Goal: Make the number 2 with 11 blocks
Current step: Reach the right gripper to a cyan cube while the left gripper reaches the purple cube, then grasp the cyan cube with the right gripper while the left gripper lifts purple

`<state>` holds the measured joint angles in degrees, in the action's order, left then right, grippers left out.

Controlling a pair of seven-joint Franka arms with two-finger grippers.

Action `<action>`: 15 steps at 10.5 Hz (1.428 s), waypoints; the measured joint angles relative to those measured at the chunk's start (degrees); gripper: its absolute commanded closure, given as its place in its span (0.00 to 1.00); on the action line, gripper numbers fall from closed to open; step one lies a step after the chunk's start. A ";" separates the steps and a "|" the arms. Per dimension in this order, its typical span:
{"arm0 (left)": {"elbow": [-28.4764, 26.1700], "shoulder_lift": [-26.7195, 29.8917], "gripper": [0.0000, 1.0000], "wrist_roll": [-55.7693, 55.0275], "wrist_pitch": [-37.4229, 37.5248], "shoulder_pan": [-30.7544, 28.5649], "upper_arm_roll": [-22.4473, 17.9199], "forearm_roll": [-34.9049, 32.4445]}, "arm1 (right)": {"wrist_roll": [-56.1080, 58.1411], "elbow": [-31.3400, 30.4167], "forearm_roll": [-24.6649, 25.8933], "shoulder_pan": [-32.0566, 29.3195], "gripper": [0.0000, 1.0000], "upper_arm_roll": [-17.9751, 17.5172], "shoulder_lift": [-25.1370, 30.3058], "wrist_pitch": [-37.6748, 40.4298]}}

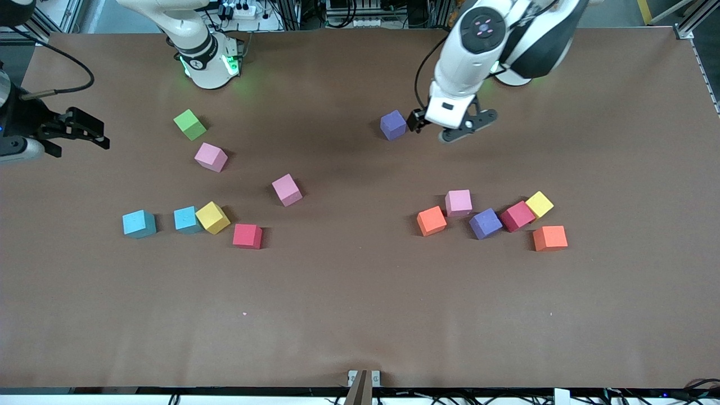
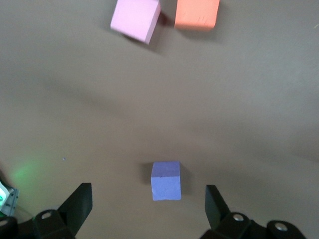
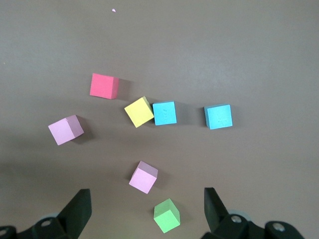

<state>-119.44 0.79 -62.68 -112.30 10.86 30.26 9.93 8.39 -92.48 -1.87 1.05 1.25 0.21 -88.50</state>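
Observation:
The blocks lie loose; no number 2 is formed. Toward the right arm's end lie two pink cubes (image 1: 211, 157) (image 1: 287, 189), two light blue (image 1: 139, 224) (image 1: 186, 219), a yellow (image 1: 212, 217) and a red (image 1: 247, 235). Toward the left arm's end lie orange (image 1: 431, 220), pink (image 1: 458, 202), purple (image 1: 485, 223), red (image 1: 517, 216), yellow (image 1: 539, 204) and orange (image 1: 550, 238). A lone purple cube (image 1: 392, 125) (image 2: 166, 180) sits beside my open, empty left gripper (image 1: 454, 128) (image 2: 148, 209). My right gripper (image 1: 93, 130) (image 3: 147, 211) is open and empty at the table's end.
A green cube (image 1: 190, 124) (image 3: 166, 215) sits near the right arm's base, with the pink cube (image 3: 143, 177) just nearer the front camera. The brown table (image 1: 360, 315) is bare along its front half.

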 measured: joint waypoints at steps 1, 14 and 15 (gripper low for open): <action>-1.48 -0.46 0.00 -1.49 -1.50 1.47 -0.10 1.00 | 0.00 -0.18 1.24 0.09 0.00 -0.02 -1.13 -0.09; -13.12 -12.58 0.00 -14.73 -25.48 17.28 -3.38 0.92 | -0.06 -27.64 2.29 -1.42 0.00 0.33 -13.48 -40.94; -13.13 -13.59 0.00 -15.12 -26.57 18.25 -4.20 0.76 | -0.06 -27.77 2.29 -1.42 0.00 0.33 -15.41 -43.81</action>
<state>-132.57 -12.80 -77.80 -138.87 29.11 26.06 10.70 8.33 -120.24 0.42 -0.37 1.57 -15.20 -132.31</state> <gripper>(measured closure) 0.000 0.000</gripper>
